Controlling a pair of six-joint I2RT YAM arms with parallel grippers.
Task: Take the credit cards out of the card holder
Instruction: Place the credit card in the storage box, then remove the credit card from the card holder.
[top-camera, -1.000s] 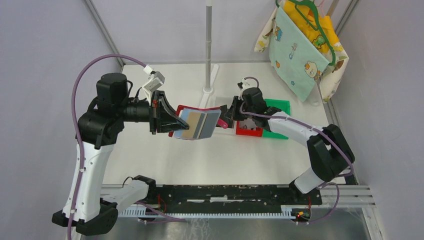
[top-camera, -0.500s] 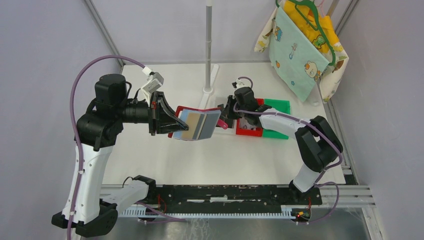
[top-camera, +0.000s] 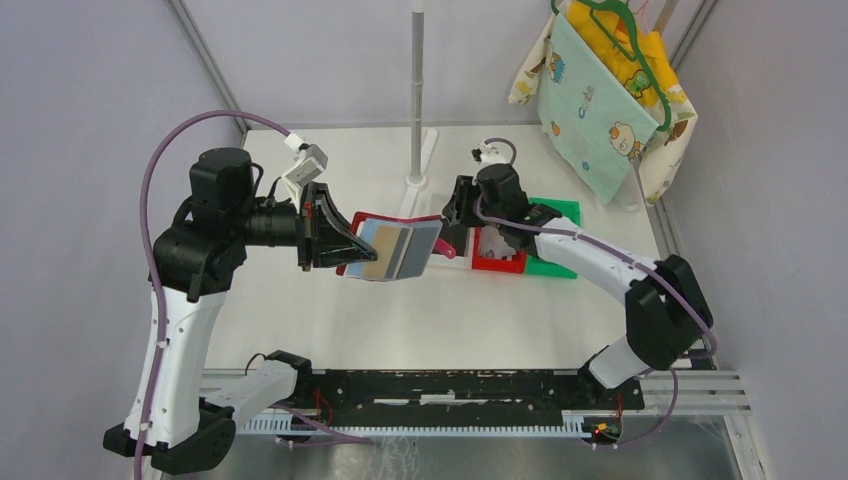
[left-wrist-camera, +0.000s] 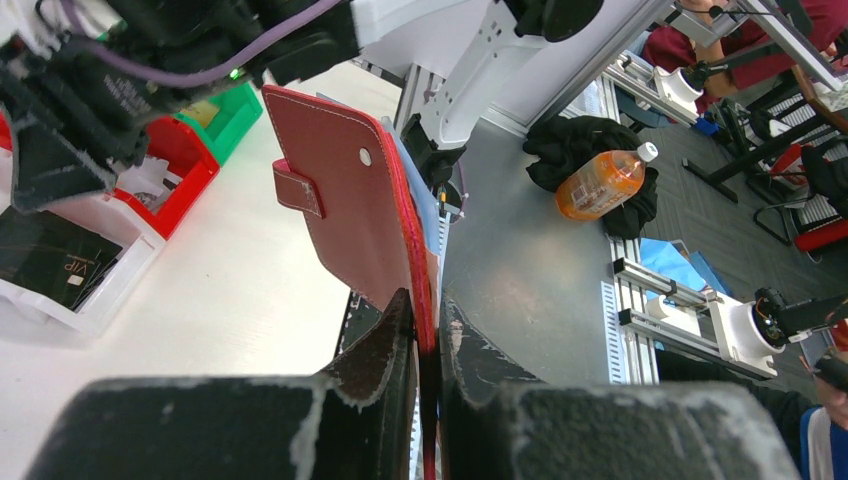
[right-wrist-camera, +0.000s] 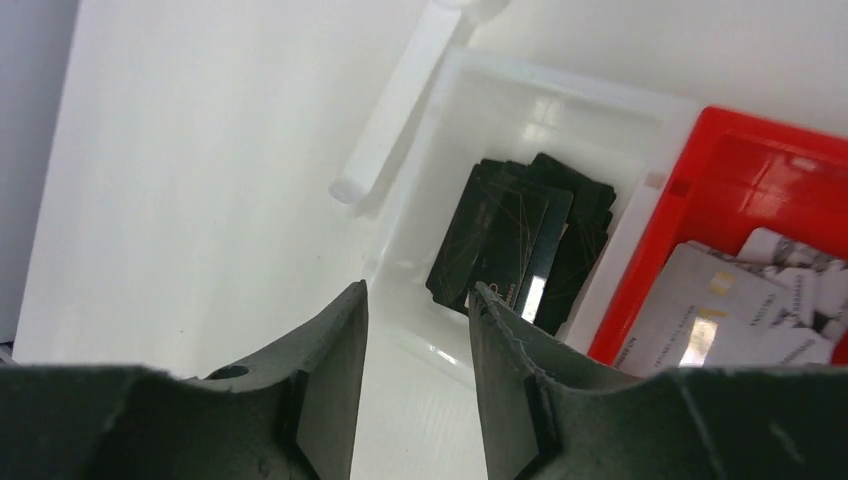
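The left end effector (left-wrist-camera: 425, 312) is clenched on one edge of the card holder (left-wrist-camera: 350, 190) and holds the red wallet open in the air above the table (top-camera: 450, 310). From overhead, the credit cards (top-camera: 395, 250) sit inside it, tan and grey-blue faces side by side, turned up toward the camera. A small closing tab (left-wrist-camera: 298, 190) juts from the holder's glossy outer side.

The right end effector (right-wrist-camera: 417, 295) hangs near the holder's right edge. It is released, its fingers parted with nothing between them. Beneath it is a white bin (right-wrist-camera: 560, 100) holding a loose pile of black cards (right-wrist-camera: 520, 235). A red bin (right-wrist-camera: 760, 160) touching the white one contains pale grey cards (right-wrist-camera: 700, 310), and a green bin (top-camera: 560, 212) lies just past the red one.
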